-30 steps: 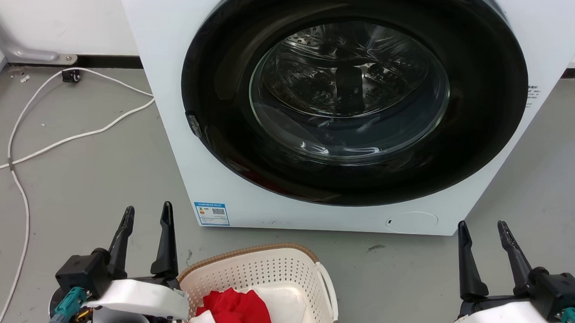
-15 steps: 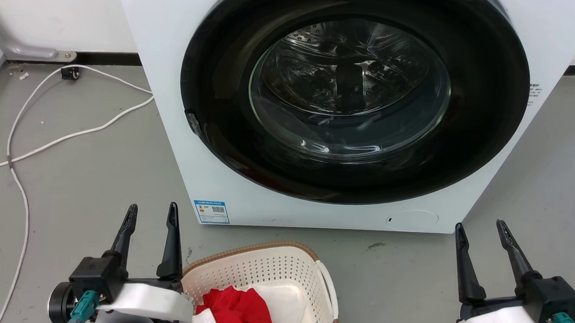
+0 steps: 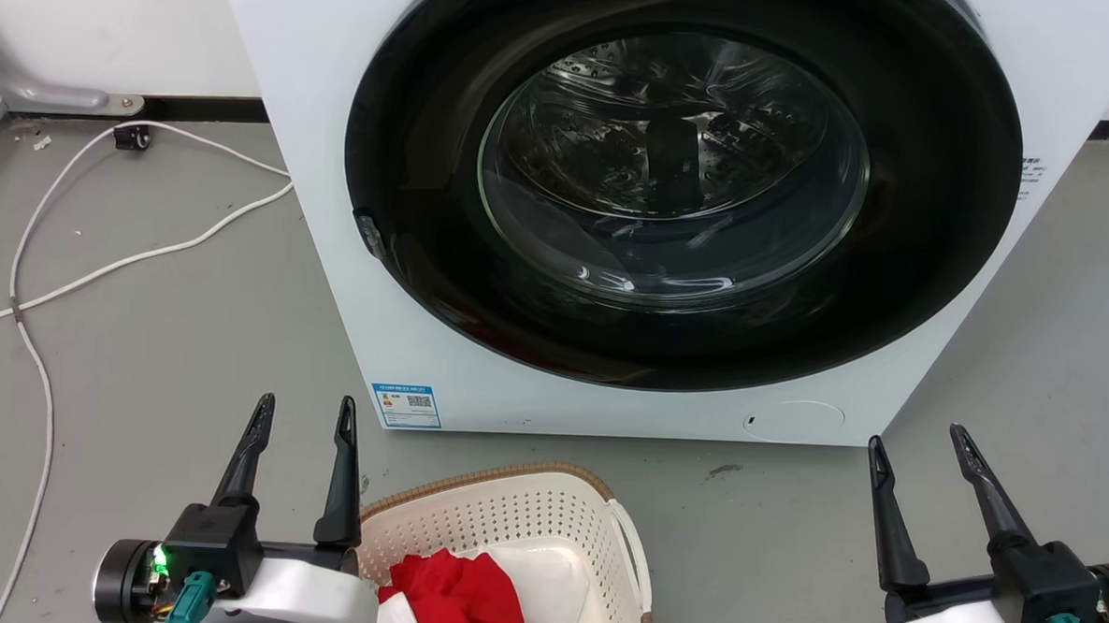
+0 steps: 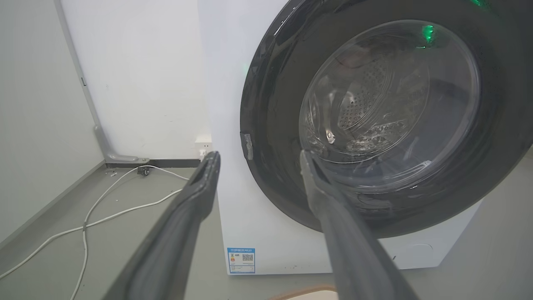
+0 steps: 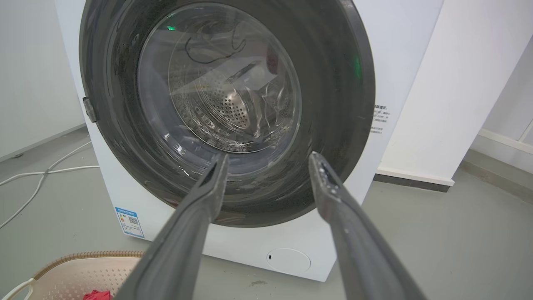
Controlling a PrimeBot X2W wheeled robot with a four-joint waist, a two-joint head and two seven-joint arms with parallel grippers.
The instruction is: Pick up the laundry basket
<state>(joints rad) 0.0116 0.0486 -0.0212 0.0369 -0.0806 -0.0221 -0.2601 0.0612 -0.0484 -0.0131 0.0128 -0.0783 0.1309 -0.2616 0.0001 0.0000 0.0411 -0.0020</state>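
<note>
Grey floor: washing machine, laundry basket, white cable, maybe scuff.

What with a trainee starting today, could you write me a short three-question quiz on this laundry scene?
1. True or false: the left gripper is shut on the basket.
2. What lies in the basket? A) red and white clothes B) shoes C) bottles
3. Fill in: the basket stands on the floor in front of the ______.

Key: 1 false, its fingers are open and hold nothing; 2 A; 3 washing machine.
</note>
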